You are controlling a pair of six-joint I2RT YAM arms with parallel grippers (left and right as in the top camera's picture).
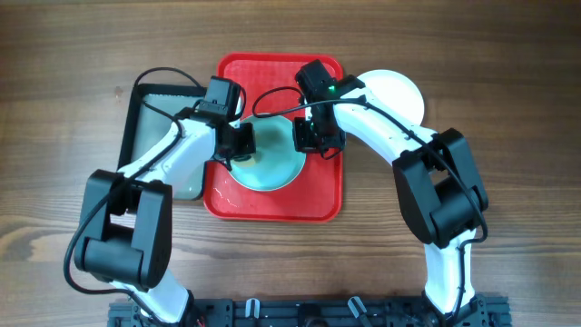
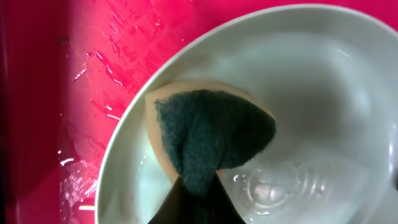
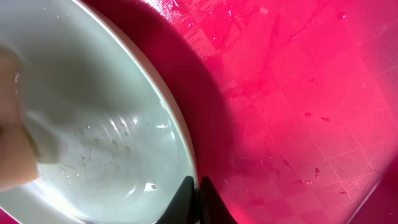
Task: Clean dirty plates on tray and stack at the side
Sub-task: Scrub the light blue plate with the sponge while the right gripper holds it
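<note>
From where I stand, the light blue plate (image 1: 269, 169) lies in the middle of the red tray (image 1: 318, 204). The tray is a glossy plastic rectangle with rounded corners and a fine grid texture, beaded with water, and its long side runs away from the robot. The plate is round, smooth and wet.

The left hand (image 2: 193, 202) grips a sponge (image 2: 211, 134) of tan foam with a coarse dark green scouring face, pressed inside the plate near its rim. The right hand (image 3: 194, 190) is pinched tight on the opposite rim; I cannot tell whether that edge is lifted.

A white plate (image 1: 399, 91) sits on the wooden worktop (image 1: 508, 73) to the tray's right, half hidden by the arm. The dark grey tray (image 1: 145, 127) is partly covered too.
</note>
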